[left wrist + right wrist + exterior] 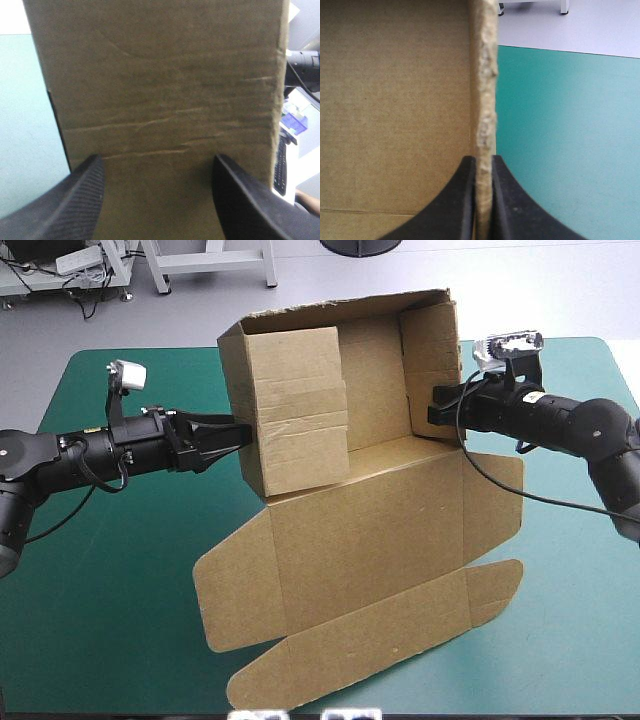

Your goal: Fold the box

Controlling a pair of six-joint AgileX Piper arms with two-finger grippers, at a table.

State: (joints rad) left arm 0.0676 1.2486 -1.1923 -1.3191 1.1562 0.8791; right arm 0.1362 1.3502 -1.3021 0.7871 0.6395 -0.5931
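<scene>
Three walls of the box (pixel 350 510) stand raised on the 12 o'clock half of the table (pixel 110 630); its lid (pixel 340 640) lies flat toward 6. At 3 o'clock my right gripper (pixel 438 412) pinches the right wall's rough, fibrous edge. At 9 my left gripper (pixel 238 433) is spread wide against creased brown board and grips nothing. I think this wall may spring outward, because the stiff board is only pushed, not held.

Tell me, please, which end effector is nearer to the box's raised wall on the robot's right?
Right. The right end effector is shut on that wall; the left end effector stands open at the opposite wall of the box.
</scene>
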